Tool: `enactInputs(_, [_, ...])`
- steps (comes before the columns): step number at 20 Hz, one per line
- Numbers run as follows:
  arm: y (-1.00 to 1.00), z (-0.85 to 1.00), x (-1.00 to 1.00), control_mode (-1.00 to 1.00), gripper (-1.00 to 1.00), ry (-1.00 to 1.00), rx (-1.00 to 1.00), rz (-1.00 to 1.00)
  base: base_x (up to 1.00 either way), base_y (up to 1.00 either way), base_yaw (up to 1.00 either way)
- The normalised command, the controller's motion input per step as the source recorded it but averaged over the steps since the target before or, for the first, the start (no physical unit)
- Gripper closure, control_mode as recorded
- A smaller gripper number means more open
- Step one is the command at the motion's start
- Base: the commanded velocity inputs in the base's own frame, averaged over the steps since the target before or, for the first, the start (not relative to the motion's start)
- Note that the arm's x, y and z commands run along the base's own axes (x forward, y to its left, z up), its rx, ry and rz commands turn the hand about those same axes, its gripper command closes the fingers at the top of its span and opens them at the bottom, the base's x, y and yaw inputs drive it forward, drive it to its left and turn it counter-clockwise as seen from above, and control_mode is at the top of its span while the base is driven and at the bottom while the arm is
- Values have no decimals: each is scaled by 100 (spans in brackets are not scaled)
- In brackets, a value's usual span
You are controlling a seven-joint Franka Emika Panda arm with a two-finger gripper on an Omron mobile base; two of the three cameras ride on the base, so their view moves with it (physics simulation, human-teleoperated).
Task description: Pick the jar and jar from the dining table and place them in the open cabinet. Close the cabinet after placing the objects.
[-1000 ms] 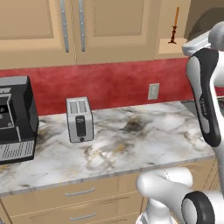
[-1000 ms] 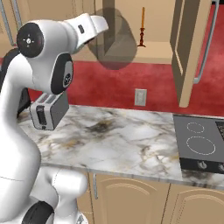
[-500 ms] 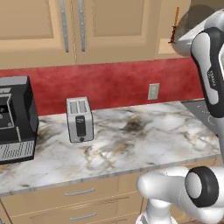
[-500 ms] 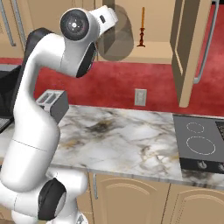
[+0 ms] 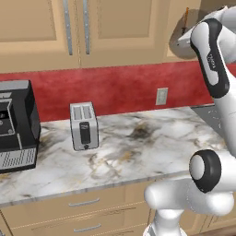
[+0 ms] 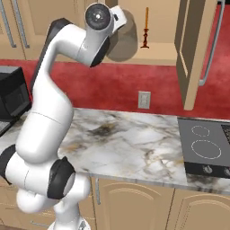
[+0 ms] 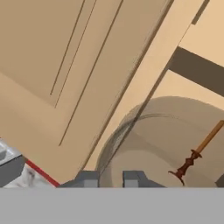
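Along the marble counter (image 6: 134,148), bare room lies between the toaster (image 5: 84,126) and the cooktop (image 6: 207,148). Above, the open cabinet (image 6: 152,54) has its door (image 6: 191,49) swung outward at right. The gripper (image 7: 111,179), fingers closed near together with a see-through grey jar between them, faces the shelf beside a slim brown candlestick (image 6: 145,28). No other jar can be told.

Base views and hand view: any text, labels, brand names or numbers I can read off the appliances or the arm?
None can be read.
Arm link: small grey marking, too blurred to read.
Coffee machine: front panel, no legible text.
Toaster: plain, no label.
Stove knobs: no readable marks.
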Motion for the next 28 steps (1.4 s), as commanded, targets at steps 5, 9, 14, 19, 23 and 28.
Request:
enactInputs(5, [0,-4,51,-100,100,2,0,12,0,0,0])
enactInputs(9, [0,-22,73,-100,100,0,0,22,0,0,0])
enactInputs(14, [0,-31,79,-100,100,0,-3,24,0,0,0])
enactInputs(19, [0,-14,61,-100,100,4,-1,22,0,0,0])
enactInputs(23, [14,-9,32,-100,-100,6,-2,20,0,0,0])
enactInputs(28, [5,4,6,-100,-100,1,-3,8,0,0,0])
